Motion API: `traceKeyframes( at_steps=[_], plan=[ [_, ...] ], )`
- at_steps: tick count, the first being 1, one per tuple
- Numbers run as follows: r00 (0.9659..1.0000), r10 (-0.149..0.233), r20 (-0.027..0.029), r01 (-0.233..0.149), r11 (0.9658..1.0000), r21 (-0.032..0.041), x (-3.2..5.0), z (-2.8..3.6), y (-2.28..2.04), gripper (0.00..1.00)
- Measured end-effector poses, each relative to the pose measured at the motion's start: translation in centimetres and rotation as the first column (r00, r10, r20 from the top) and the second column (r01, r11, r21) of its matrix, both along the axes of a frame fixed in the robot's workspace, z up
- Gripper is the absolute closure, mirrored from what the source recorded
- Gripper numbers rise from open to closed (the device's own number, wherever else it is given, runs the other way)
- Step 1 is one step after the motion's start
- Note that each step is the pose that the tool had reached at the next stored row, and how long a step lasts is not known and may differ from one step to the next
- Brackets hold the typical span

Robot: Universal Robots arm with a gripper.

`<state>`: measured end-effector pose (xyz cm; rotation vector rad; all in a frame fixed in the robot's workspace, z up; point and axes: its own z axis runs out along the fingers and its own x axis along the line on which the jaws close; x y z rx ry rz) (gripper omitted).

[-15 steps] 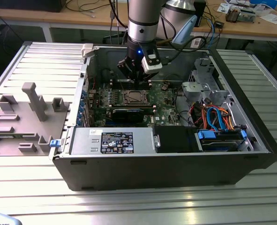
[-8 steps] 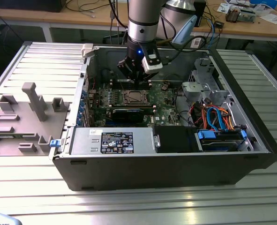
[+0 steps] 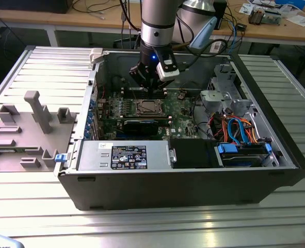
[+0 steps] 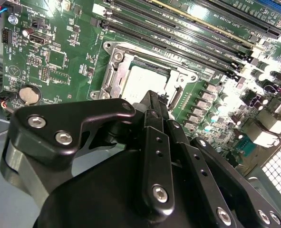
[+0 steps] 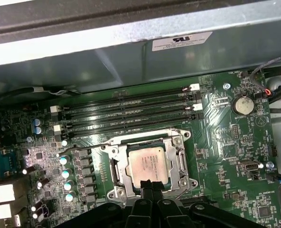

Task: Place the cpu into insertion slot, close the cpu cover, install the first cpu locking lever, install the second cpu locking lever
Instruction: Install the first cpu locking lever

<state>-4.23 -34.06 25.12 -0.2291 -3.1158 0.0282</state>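
Note:
The cpu (image 5: 149,164), a square chip with a dull silver top, lies flat in the insertion slot (image 5: 105,153) on the green board inside the open computer case. The cpu cover (image 5: 180,162), a silvery frame, lies down around the chip. A thin metal lever (image 5: 78,148) runs beside the socket. My gripper (image 5: 150,189) hovers right at the socket's edge, black fingers (image 4: 155,142) pressed together with nothing between them. The exterior view has the gripper (image 3: 151,93) just above the cpu (image 3: 145,107). In the second wrist view the fingers hide part of the cpu (image 4: 147,78).
Long black memory slots (image 5: 130,111) run beside the socket, and a coin battery (image 5: 242,104) sits further off. A black expansion card (image 3: 139,125), the power supply (image 3: 124,155) and a drive cage with cables (image 3: 240,134) crowd the case. Grey fixtures (image 3: 23,129) stand on the exterior view's left.

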Motion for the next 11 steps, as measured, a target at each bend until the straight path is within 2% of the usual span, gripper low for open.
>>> traceKeyframes(
  at_steps=[11],
  plan=[
    [1.0,0.007,-0.0001,-0.007,1.0,0.0003,0.0,0.0,0.0,0.89]
  ],
)
